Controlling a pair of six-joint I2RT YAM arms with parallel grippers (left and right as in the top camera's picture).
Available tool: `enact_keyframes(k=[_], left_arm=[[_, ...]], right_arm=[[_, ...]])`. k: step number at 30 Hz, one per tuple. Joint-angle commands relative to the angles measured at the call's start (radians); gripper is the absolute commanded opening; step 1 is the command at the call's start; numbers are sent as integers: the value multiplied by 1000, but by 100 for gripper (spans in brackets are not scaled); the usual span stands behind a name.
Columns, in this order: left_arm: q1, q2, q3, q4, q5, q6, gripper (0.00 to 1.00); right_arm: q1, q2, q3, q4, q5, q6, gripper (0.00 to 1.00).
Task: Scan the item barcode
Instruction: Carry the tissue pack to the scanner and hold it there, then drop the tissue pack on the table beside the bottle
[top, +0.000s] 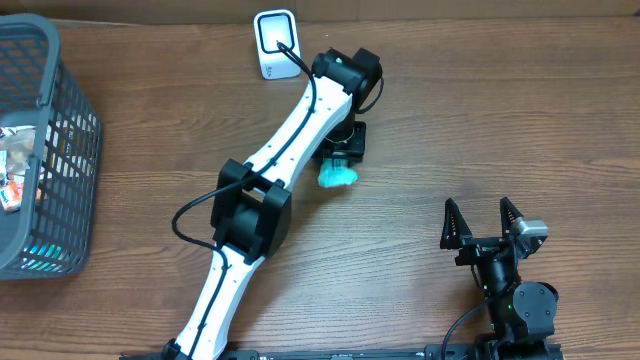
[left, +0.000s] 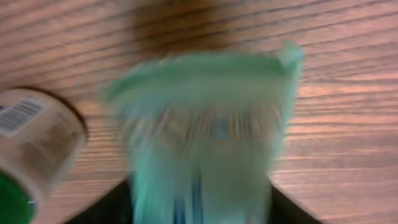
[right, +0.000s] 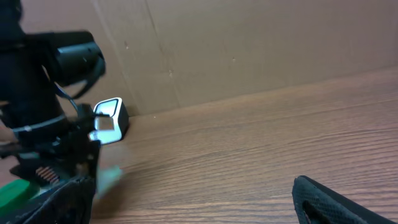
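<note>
Plainly, no writing can be read on the teal packet (left: 205, 143): the left wrist view blurs it throughout. Its long axis seems to run away from that camera, wide edge farthest. It is in the air above the middle of the desk (top: 480, 110), poking out just below the left end effector (top: 340, 150); whether those jaws pinch it I cannot tell. Beside it lies a jar (left: 37, 143) with a green cap and a white barcode label, the print too small to read. A white barcode scanner (top: 275, 45) stands at the far edge. The right end effector (top: 476, 205) sits spread wide near the near edge, and a grey basket (top: 70, 170) fills the left edge.
</note>
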Motion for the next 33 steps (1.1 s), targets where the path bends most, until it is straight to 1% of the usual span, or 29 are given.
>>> enact_keyframes(k=[1,3,4,10,13,19,26,30,31,32,33], left_arm=[[-5,6,-2,5,19,-12,69],[-4,1,0,11,19,-11,74],[-3,-3,0,13,19,-11,75],[3,-56,24,-7,22,10,75],[16,-131,34,-10,19,24,75],[81,-347,34,-16,1,53,75],[243,-609,34,-83,-101,53,75],[388,-718,34,-128,-126,53,77],[428,-736,34,-137,-128,53,78],[475,-752,34,-148,-132,54,84],[526,-764,33,-153,-135,56,88]], right_arm=[[3,-10,-10,6,3,-8,100],[3,-10,-10,6,3,-8,100],[3,-10,-10,6,3,-8,100],[3,-10,-10,6,3,-8,100],[3,-10,-10,6,3,-8,100],[3,-10,-10,6,3,-8,100],[3,-10,-10,6,3,-8,100],[3,-10,-10,6,3,-8,100],[3,-10,-10,6,3,-8,100],[3,-10,-10,6,3,-8,100],[3,-10,-10,6,3,-8,100]])
